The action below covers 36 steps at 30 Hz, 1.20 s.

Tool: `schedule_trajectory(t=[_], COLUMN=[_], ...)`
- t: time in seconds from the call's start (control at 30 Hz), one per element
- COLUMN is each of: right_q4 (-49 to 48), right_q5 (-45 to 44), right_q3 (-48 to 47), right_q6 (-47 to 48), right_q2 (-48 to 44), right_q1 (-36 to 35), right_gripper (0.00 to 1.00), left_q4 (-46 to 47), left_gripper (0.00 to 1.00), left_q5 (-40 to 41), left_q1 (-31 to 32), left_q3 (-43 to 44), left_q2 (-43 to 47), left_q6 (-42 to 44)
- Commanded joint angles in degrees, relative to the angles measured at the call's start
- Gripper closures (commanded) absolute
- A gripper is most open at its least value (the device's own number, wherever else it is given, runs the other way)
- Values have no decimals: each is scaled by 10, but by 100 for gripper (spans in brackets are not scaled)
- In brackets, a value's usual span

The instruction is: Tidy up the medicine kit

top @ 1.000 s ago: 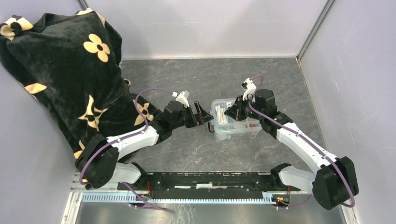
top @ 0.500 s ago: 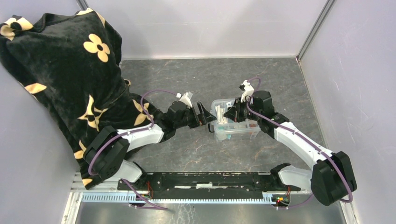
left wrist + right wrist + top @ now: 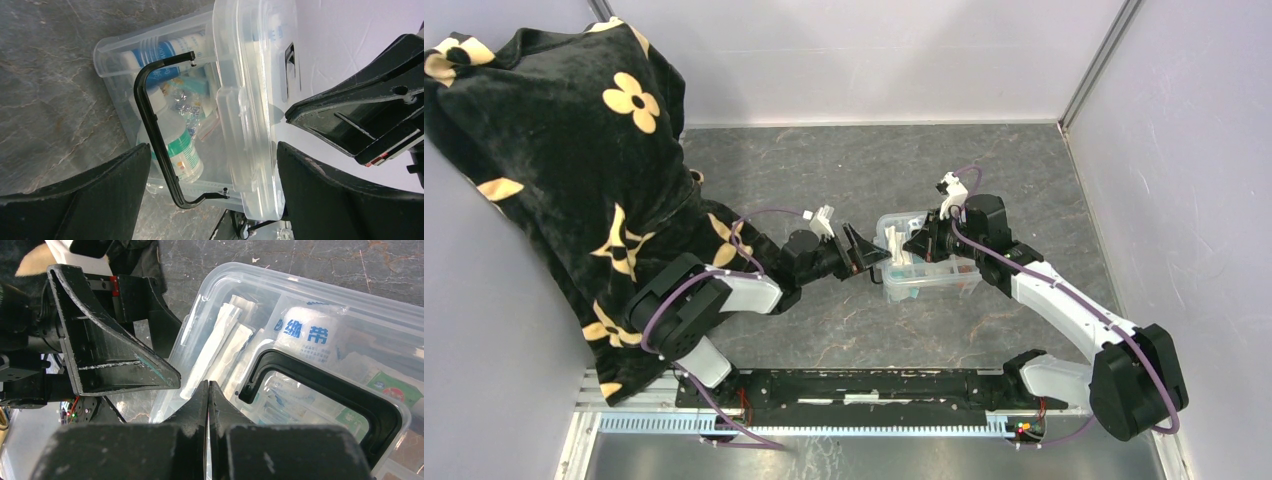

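clear plastic, the medicine kit (image 3: 934,275) sits on the grey marbled table (image 3: 824,170), between the two arms. the left gripper (image 3: 212,150) is spread wide, one finger on each side of the kit's end by the black handle (image 3: 155,135). the right gripper (image 3: 208,387) has its fingers pressed together, tips at the clear lid (image 3: 255,90), nothing visible between them. bottles (image 3: 180,150) and packets lie inside. a black flowered cloth (image 3: 554,150) is heaped at the left.
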State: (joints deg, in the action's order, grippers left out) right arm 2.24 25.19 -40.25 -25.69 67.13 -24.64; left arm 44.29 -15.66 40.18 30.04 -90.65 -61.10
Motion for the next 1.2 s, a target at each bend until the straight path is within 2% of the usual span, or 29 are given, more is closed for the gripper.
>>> schedule_trajectory(t=[0.0, 0.1, 0.2, 0.4, 0.77, 1.17], right_q4=[-1, -1, 4, -1, 3, 0], right_q5=[-4, -3, -4, 0, -1, 4], right_q3=[3, -1, -5, -2, 0, -2], right_q6=[4, 3, 5, -2, -1, 0], right_q2=[-6, -9, -9, -13, -12, -10], right_q1=[-3, -2, -2, -2, -2, -3], right_gripper=[99, 99, 99, 99, 99, 99], left_q4=[110, 154, 149, -28, -159, -363], left_gripper=[0, 2, 9, 22, 39, 56], left_q5=[-33, -41, -38, 22, 78, 203], left_q1=[0, 0, 0, 0, 8, 40], left_q3=[-20, -27, -29, -9, 31, 115], left_q2=[-49, -67, -66, -21, 8, 33], left_q6=[-53, -69, -65, -7, 37, 114])
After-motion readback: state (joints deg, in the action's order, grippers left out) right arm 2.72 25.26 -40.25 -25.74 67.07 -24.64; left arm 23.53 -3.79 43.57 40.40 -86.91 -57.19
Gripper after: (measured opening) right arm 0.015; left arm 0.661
